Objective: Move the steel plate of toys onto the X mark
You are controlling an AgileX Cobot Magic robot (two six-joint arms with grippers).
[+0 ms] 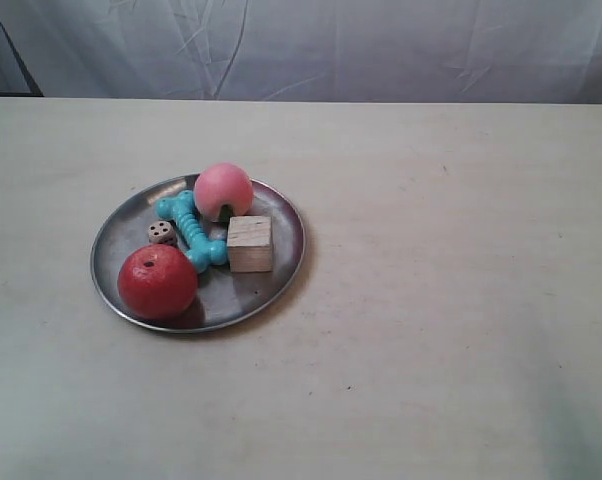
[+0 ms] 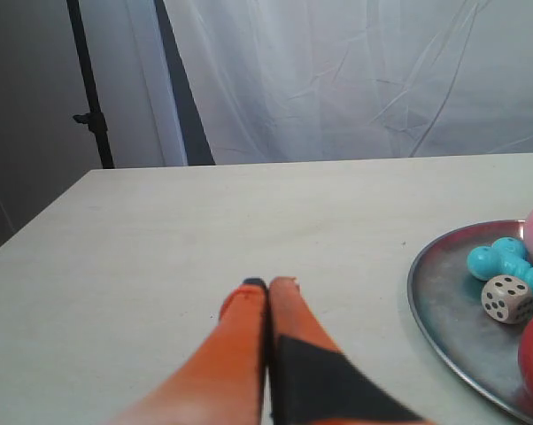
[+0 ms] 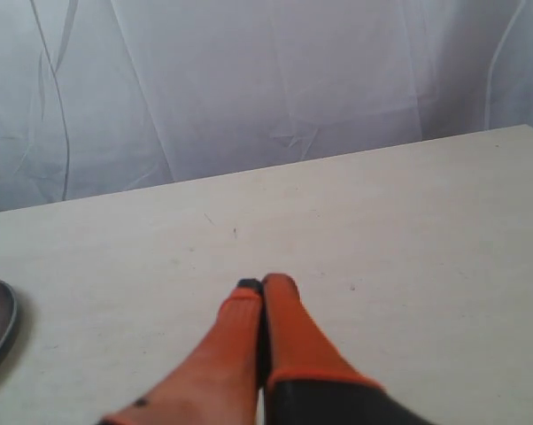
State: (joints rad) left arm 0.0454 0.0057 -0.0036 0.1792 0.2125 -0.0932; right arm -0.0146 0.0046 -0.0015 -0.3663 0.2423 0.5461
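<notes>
Left gripper (image 2: 267, 285): orange fingers pressed flat together with nothing between them, well above the table (image 1: 461, 320). Right gripper (image 3: 263, 283): likewise closed and empty.

The steel plate (image 1: 116, 235) lies on the table near the left gripper, not touching it. It sits left of centre in the exterior view, and only its edge shows in the right wrist view.

Contents:
- A red apple (image 1: 157, 281) at the near rim.
- A pink peach (image 1: 223, 191) at the far rim.
- A turquoise bone (image 1: 193, 232) lying diagonally between them.
- A dotted die (image 1: 162, 232) just beside the bone.
- A pale wooden cube (image 1: 250, 243) on the bone's other side.

A small dark mark (image 3: 235, 233) lies ahead of the right gripper, its shape too small to tell.

The plate is round, shallow, shiny grey metal with a raised rim. The table surface is pale and matte. A creased white cloth (image 1: 381, 50) hangs behind.
</notes>
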